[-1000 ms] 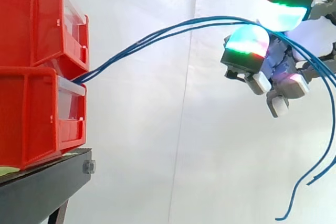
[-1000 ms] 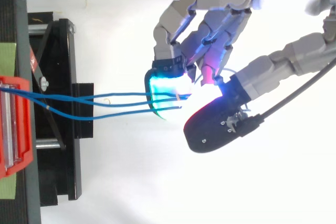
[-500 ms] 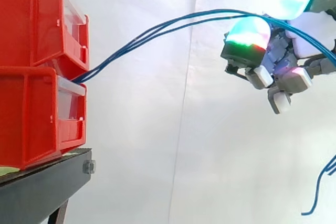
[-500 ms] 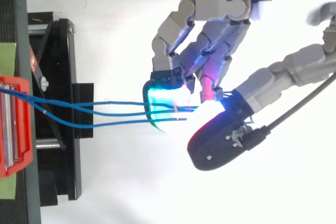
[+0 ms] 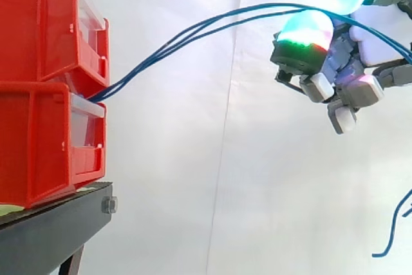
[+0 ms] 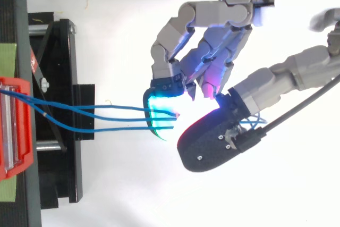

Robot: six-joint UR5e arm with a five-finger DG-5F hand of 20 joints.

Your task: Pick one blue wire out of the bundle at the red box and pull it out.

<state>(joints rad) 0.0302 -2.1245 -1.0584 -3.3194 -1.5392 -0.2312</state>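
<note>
While pinching several thin blue wires (image 5: 168, 46) between the glowing pads (image 5: 304, 35) of the curled hand (image 6: 210, 46), well apart from the stacked red plastic bins (image 5: 38, 140) with far ends tucked between them, seems past grasping yet short of isolating one and drawing it free.

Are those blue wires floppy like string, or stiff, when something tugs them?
Probably bendy but springy: the blue wires hold a smooth arch from the red box to the hand rather than sagging. Likely light: their free ends dangle loosely past the hand. Thin and smooth-looking, they may slip.
</note>
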